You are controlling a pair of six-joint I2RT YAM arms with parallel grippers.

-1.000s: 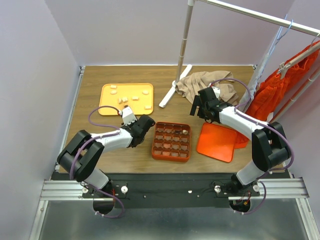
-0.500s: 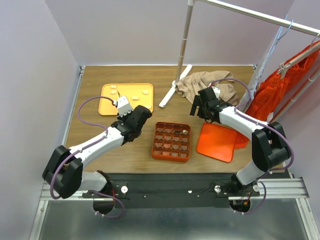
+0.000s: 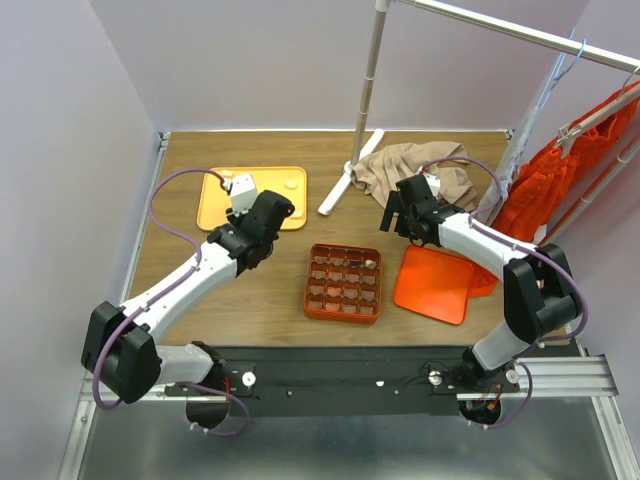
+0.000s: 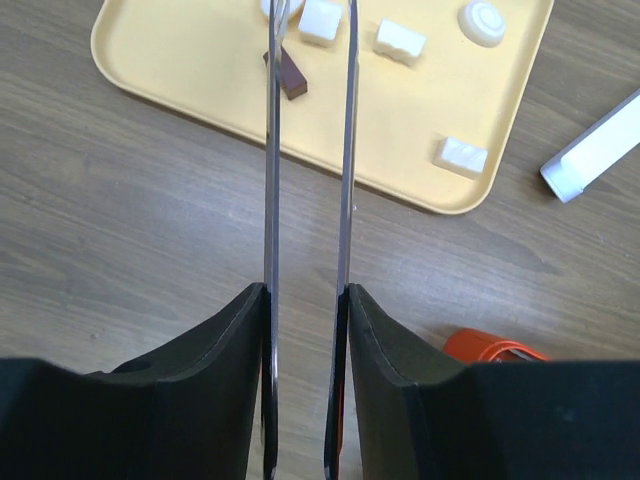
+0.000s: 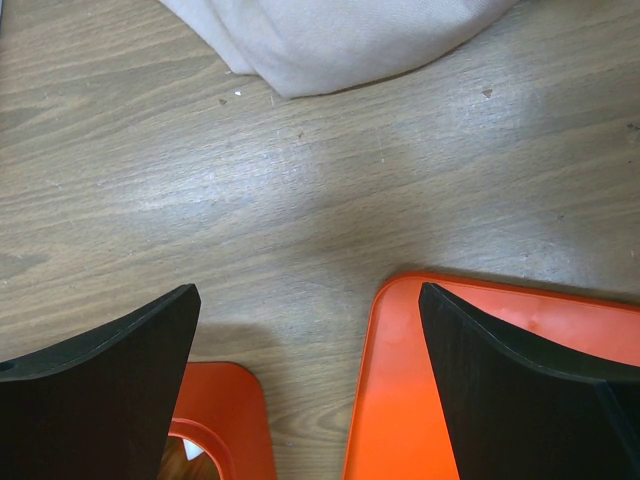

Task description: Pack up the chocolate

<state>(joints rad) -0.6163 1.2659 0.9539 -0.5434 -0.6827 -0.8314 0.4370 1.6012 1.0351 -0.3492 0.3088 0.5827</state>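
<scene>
Left arm has risen at the near edge of the tray in the far-left part of the table. Right arm unchanged.

Left gripper: the thin blades stand a narrow gap apart, with nothing seen clamped between them. The tips reach the top of the wrist view, over the tray. A brown lump lies partly under the left blade, and a white lump shows between the tips. Cannot tell whether either blade touches it.

Right gripper: spread wide and empty. It hangs over bare wood between the box and the lid, with the cloth toward the far edge.

Chocolate: several lumps loose on the tray. One cream lump seems to sit in a far-right cell of the box, a dark brown one in the cell just left of it, and the rest of the cells look unfilled.

Step in hand, by my reading: pick one lump off the tray.

- Centre the gap on a single lump so that neither blade rides on top of it.
- The brown lump under the left blade may get nudged or crushed on descent, so shift sideways first.
- Come straight down and close gently, since small lumps likely skid on the smooth tray.
</scene>
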